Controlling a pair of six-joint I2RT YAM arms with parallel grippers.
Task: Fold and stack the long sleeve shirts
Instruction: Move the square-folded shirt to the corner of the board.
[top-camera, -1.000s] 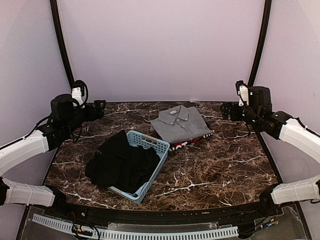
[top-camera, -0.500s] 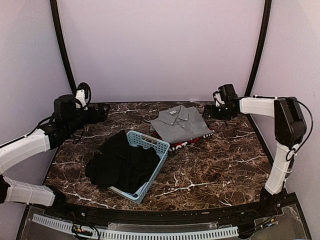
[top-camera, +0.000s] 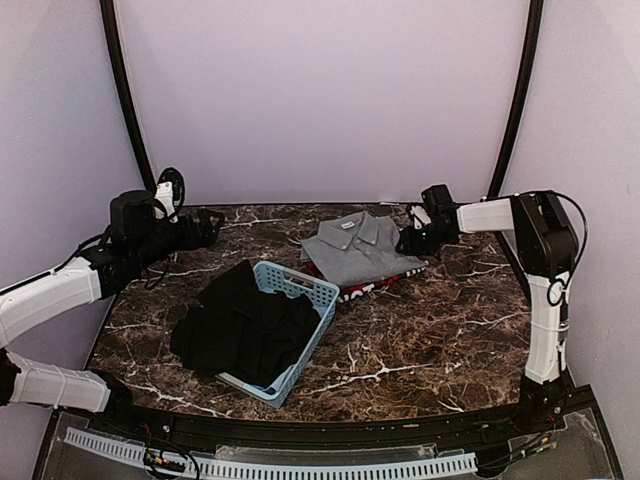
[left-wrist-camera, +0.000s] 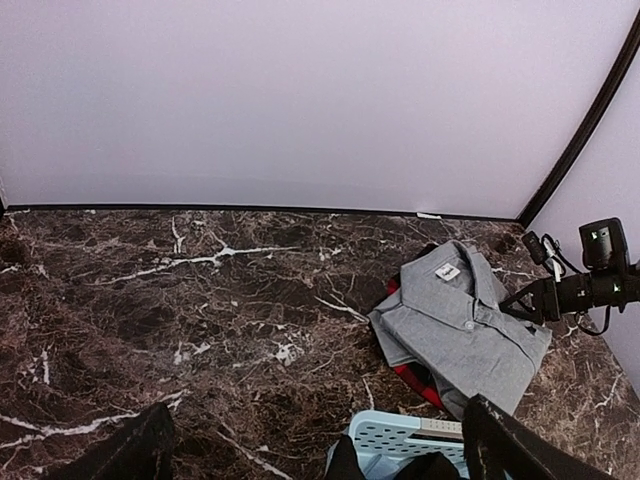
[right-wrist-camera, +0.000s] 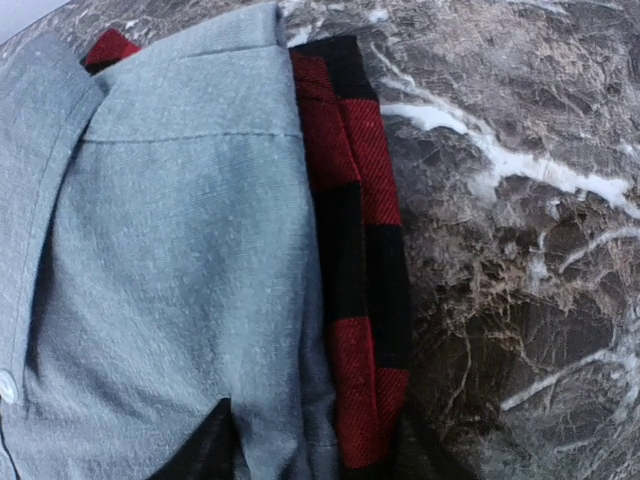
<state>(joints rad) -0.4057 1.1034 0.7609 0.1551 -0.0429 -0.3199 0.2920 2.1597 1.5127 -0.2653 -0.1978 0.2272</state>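
Note:
A folded grey shirt (top-camera: 358, 248) lies at the back of the table on a folded red-and-black shirt (top-camera: 372, 287) with white lettering. The black shirt (top-camera: 240, 325) hangs crumpled over the near left side of the light-blue basket (top-camera: 305, 283). My right gripper (top-camera: 410, 240) is down at the right edge of the folded pile. In the right wrist view, one finger (right-wrist-camera: 205, 450) rests on the grey shirt (right-wrist-camera: 170, 250). The other sits by the red shirt (right-wrist-camera: 355, 300), with both edges bunched in the gripper (right-wrist-camera: 315, 440). My left gripper (top-camera: 208, 226) hovers open at the back left, nothing in it (left-wrist-camera: 318, 410).
The dark marble table (top-camera: 440, 330) runs to purple walls behind and at both sides. Black poles (top-camera: 122, 80) stand in the back corners. The basket (left-wrist-camera: 400, 435) sits left of centre, just near of the grey shirt (left-wrist-camera: 460, 325).
My right arm swung in from the far right side to the right edge of the folded pile, and its jaws narrowed onto the cloth. The left arm barely shifted.

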